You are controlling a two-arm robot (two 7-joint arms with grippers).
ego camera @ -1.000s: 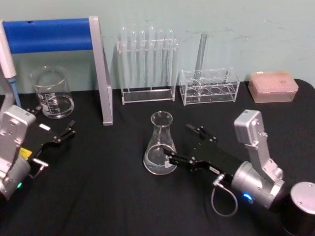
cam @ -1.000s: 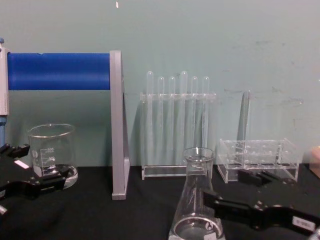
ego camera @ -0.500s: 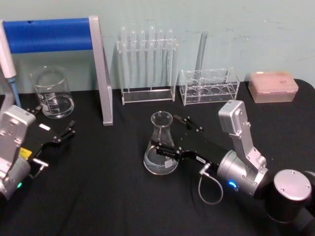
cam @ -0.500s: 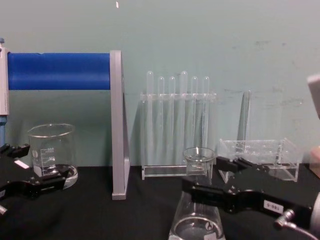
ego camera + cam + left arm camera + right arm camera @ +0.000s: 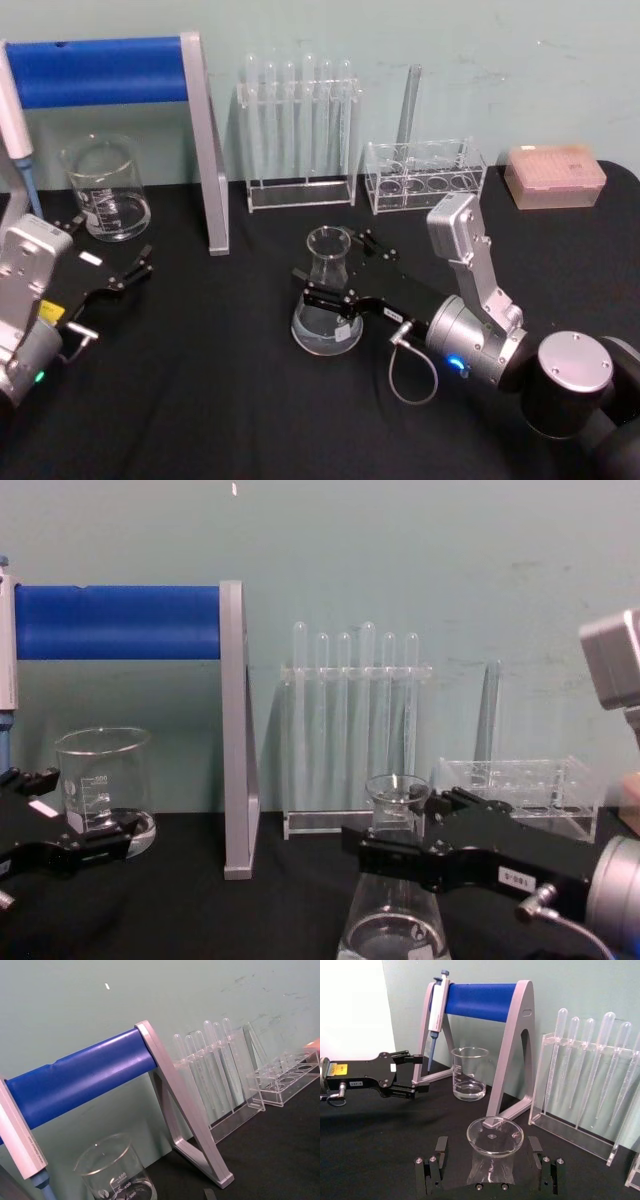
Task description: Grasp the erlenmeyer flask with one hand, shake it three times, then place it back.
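Fingers of the right gripper (image 5: pixel 333 272) are spread wide, one on each side of the erlenmeyer flask (image 5: pixel 325 325), about level with its neck. From the right wrist view you can see a gap between each finger and the glass, so the gripper brackets the flask without clasping it. The flask stands upright on the black table (image 5: pixel 200 400), near the middle, in front of the test tube rack (image 5: pixel 300 195). Over at the table's left side the left gripper (image 5: pixel 108 248) sits idle just in front of the beaker (image 5: pixel 105 190), fingers apart and holding nothing.
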